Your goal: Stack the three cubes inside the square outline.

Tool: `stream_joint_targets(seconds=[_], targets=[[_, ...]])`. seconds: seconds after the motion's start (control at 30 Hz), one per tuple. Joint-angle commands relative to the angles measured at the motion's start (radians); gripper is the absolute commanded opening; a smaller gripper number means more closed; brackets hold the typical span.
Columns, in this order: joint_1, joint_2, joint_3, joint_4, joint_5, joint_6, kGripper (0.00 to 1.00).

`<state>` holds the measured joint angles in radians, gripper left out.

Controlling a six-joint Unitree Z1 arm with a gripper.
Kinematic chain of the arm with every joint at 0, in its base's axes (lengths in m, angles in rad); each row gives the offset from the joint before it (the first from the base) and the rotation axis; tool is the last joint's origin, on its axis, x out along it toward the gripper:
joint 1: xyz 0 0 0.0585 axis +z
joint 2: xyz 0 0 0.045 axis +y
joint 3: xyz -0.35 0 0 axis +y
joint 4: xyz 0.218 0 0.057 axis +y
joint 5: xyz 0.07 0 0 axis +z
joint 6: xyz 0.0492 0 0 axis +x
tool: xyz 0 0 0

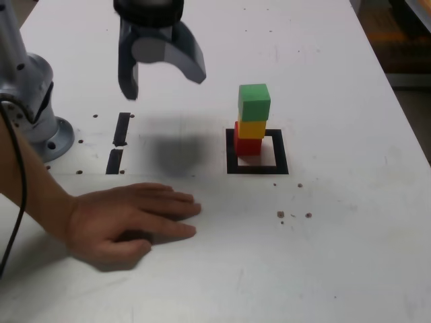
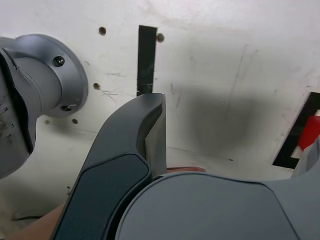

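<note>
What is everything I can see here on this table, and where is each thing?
green cube: one, green, top of the stack.
yellow cube: one, yellow, middle of the stack.
red cube: one, red, bottom of the stack, inside the square outline toward its far corner on the exterior view's left.
square outline: one, black tape, white inside, mid-table.
tape strips: two, black, short, to the exterior view's left of the outline.
table: one, white, with small holes and specks.
person's hand: one, flat on the table near the front.
arm base: one, grey, exterior view's left edge.
gripper: one, dark grey, fingers open and empty, raised above the table.
</note>
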<state>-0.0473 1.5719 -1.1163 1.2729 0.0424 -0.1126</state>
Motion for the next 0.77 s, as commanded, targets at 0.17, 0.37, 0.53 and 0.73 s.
stream_joint_targets(seconds=[0.17,0.37,0.53,0.73], targets=[[0.003,-0.033,0.138,-0.119,-0.047,-0.001,1.0],[0.003,-0.064,0.239,-0.196,-0.052,0.003,1.0],[0.003,-0.077,0.281,-0.213,-0.047,0.005,1.0],[0.003,-0.078,0.288,-0.216,-0.046,0.005,1.0]])
